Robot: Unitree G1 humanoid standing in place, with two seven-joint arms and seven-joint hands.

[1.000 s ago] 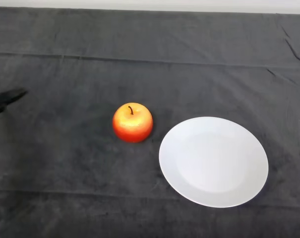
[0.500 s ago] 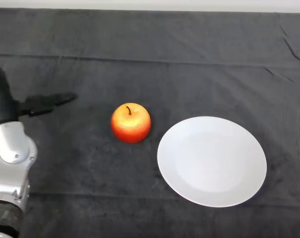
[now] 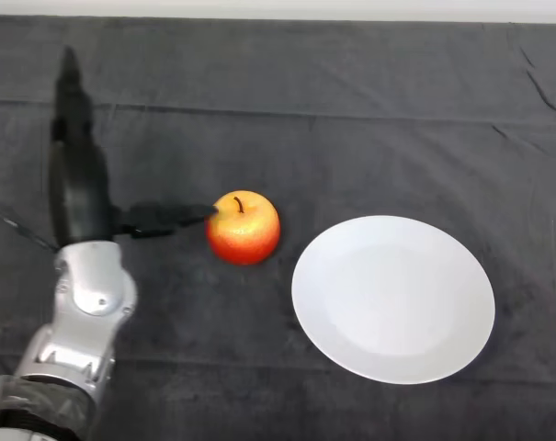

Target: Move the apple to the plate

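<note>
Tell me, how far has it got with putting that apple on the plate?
Nothing is finished yet: the apple sits on the dark cloth, to the left of the white plate, which holds nothing. In hand: the left hand is open beside the apple, its thumb reaching the apple's left side, its fingers pointing away up the table. Left to do: grip the apple, lift it and set it on the plate.

In front of me is a table point(image 3: 351, 92) with a dark grey cloth point(image 3: 369, 147) spread all over it, and the cloth has a few long folds near the top of the frame. A red and yellow apple point(image 3: 243, 228) sits on the cloth near the middle. A round white plate point(image 3: 392, 299) lies flat on the cloth at the lower right, near the apple but not touching it.
</note>
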